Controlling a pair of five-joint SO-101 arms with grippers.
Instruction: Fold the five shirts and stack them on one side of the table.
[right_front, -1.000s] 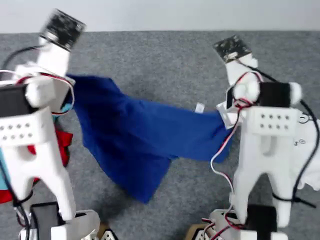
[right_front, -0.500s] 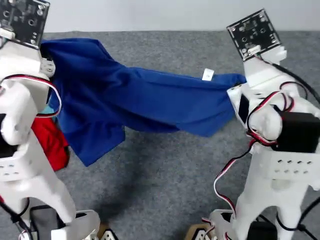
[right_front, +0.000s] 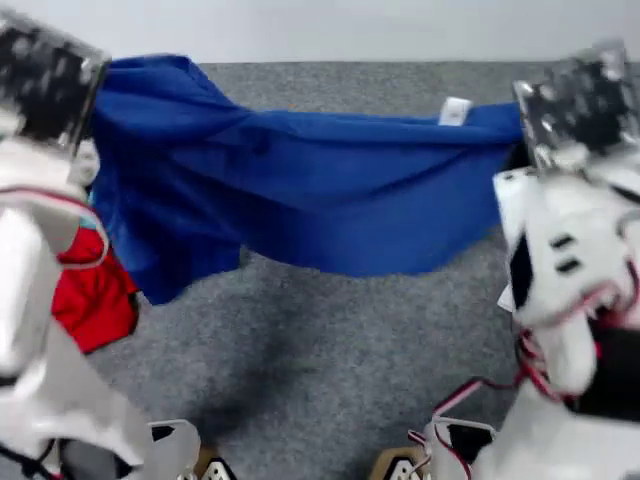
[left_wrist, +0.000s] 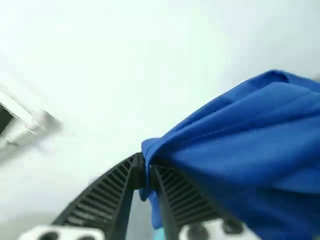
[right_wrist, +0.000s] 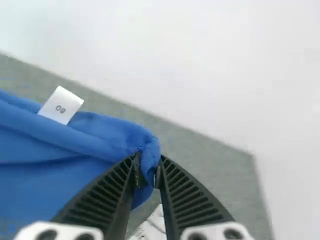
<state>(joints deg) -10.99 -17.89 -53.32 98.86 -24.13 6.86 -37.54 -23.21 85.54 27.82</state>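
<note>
- Worktop (right_front: 330, 380): grey, felt-like.
- Blue shirt (right_front: 330, 210): stretched between both arms over the worktop. Probably soft, light and prone to sag, so best gripped at corners.
- Red shirt (right_front: 95, 300): crumpled beside the left arm.
- Left pincer (left_wrist: 145, 180), right pincer (right_wrist: 146, 172): each clenched on a bunched edge of the blue shirt.

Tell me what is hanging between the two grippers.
The blue shirt spans between them in the high view, the left gripper and right gripper each shut on one end.
</note>
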